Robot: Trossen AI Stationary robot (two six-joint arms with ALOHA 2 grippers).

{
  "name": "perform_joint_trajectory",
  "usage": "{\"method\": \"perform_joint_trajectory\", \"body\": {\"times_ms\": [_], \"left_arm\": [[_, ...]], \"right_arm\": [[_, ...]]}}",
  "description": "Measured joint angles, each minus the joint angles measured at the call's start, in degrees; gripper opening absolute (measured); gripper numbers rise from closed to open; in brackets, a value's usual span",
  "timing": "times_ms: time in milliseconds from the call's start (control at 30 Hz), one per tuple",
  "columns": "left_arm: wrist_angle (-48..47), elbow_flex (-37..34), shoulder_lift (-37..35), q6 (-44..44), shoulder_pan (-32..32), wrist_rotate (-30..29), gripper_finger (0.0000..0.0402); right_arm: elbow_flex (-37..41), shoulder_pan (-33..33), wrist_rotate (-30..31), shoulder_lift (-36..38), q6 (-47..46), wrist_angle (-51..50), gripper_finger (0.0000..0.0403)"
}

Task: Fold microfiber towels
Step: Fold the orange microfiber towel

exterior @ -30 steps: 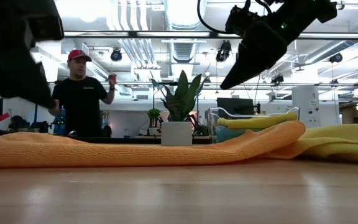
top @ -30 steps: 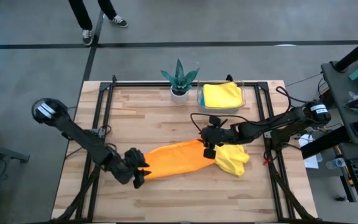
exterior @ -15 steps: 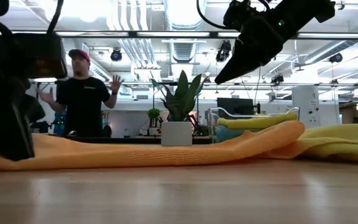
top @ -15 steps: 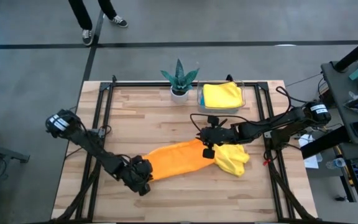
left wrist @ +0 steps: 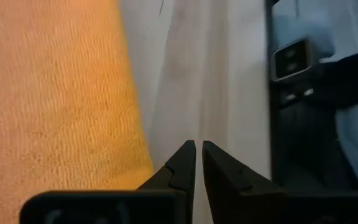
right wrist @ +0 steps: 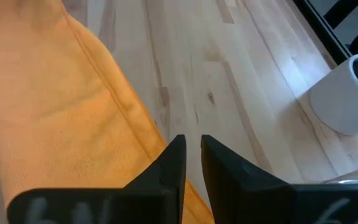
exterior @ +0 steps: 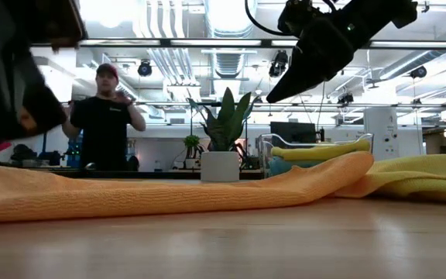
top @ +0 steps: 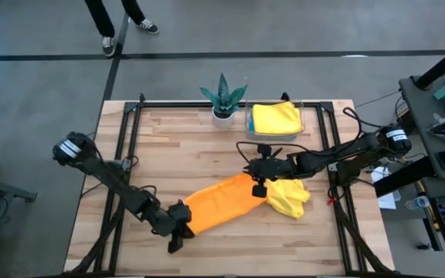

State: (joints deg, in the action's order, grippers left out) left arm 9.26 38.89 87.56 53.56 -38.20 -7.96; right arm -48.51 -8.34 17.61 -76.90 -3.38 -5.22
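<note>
Closing to a narrow slit, both grippers have pinched inward: left gripper (top: 178, 234) beside the orange towel (top: 221, 201) at its near-left end, right gripper (top: 258, 188) at its far-right corner, likely starting a fold.

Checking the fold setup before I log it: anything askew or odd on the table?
The orange towel lies stretched in a rumpled diagonal strip, not flat. Its far end overlaps a crumpled yellow towel. The left gripper looks shut beside the orange edge, with no cloth between its fingers. Nothing spilled or damaged.
</note>
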Motion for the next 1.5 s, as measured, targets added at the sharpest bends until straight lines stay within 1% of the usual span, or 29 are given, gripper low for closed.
{"method": "perform_joint_trajectory", "body": {"times_ms": [67, 167, 267, 433, 500, 567, 633, 700, 833, 967, 1133, 1200, 1333, 1500], "left_arm": [[-1.48, -0.04, -2.65, 0.02, 0.0, -0.04, 0.0015], [-7.87, -0.13, -7.3, 0.21, -0.03, -1.24, 0.0015], [-18.25, -0.49, -12.43, 3.35, -0.02, -4.06, 0.0015], [-38.83, -2.01, -18.97, 11.54, -0.02, -6.45, 0.0015], [-43.96, -3.17, -20.35, 13.9, -0.03, -7.85, 0.0015], [-45.34, -4.8, -20.94, 14.41, 0.0, -9.35, 0.0015], [-44.14, -6.95, -21.04, 14.61, 0.16, -10.72, 0.0015], [-41.0, -8.88, -20.37, 14.73, 0.37, -10.76, 0.0015], [-30.17, -11.37, -18.61, 13.72, 0.44, -10.76, 0.0015], [-22.03, -11.5, -15.42, 12.87, 0.44, -10.49, 0.0015], [-7.71, -10.98, -11.53, 7.12, 0.66, -9.92, 0.0015], [-3.32, -10.16, -10.3, 5.13, 0.95, -9.85, 0.0015], [-0.93, -8.07, -8.39, 4.09, 1.11, -9.58, 0.0015], [-2.4, -7.78, -8.81, 5.5, 1.11, -4.13, 0.0015]], "right_arm": [[0.0, -0.02, -0.02, 0.0, 0.0, 0.04, 0.0043], [0.0, -0.02, -0.02, 0.0, 0.0, 0.74, 0.0043], [0.0, -0.02, -0.02, -0.32, 0.31, 2.05, 0.0043], [0.0, -0.02, -0.03, -1.85, 1.13, 3.48, 0.0043], [0.0, -0.02, -0.04, -2.67, 1.49, 3.9, 0.0043], [0.0, -0.02, -0.04, -3.66, 1.6, 4.13, 0.0043], [0.0, -0.02, -0.04, -4.46, 1.68, 4.36, 0.0043], [0.02, -0.02, -0.04, -5.34, 1.68, 4.4, 0.0043], [0.02, -0.02, -0.04, -6.38, 1.86, 4.71, 0.0043], [0.02, -0.02, -0.04, -6.56, 1.9, 4.74, 0.0043], [0.02, -0.02, -0.04, -6.47, 1.92, 6.02, 0.0043], [0.02, -0.02, -0.04, -6.45, 1.94, 6.28, 0.0043], [0.02, -0.02, -0.04, -6.43, 1.92, 6.44, 0.0043], [0.02, -0.02, -0.04, -6.45, 1.93, 7.18, 0.0043]]}}
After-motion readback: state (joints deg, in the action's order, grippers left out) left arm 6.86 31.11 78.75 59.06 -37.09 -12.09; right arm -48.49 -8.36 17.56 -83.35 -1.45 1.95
